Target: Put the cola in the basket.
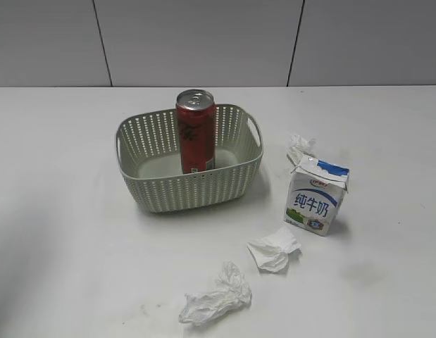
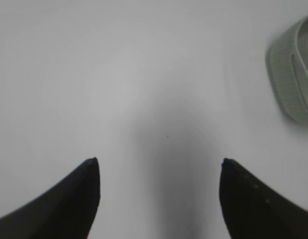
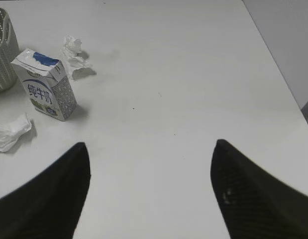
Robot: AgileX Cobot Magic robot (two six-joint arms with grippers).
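The red cola can (image 1: 196, 132) stands upright inside the pale green basket (image 1: 196, 190) at the middle of the white table. No arm shows in the exterior view. My left gripper (image 2: 160, 162) is open and empty over bare table, with the basket's corner (image 2: 293, 74) at the right edge of the left wrist view. My right gripper (image 3: 150, 144) is open and empty over bare table, with the basket's edge (image 3: 3, 55) at the far left of the right wrist view.
A white-and-blue milk carton (image 1: 316, 196) stands right of the basket and also shows in the right wrist view (image 3: 45, 83). Crumpled tissues lie behind the carton (image 1: 299, 147), in front of it (image 1: 274, 248) and near the front edge (image 1: 216, 296).
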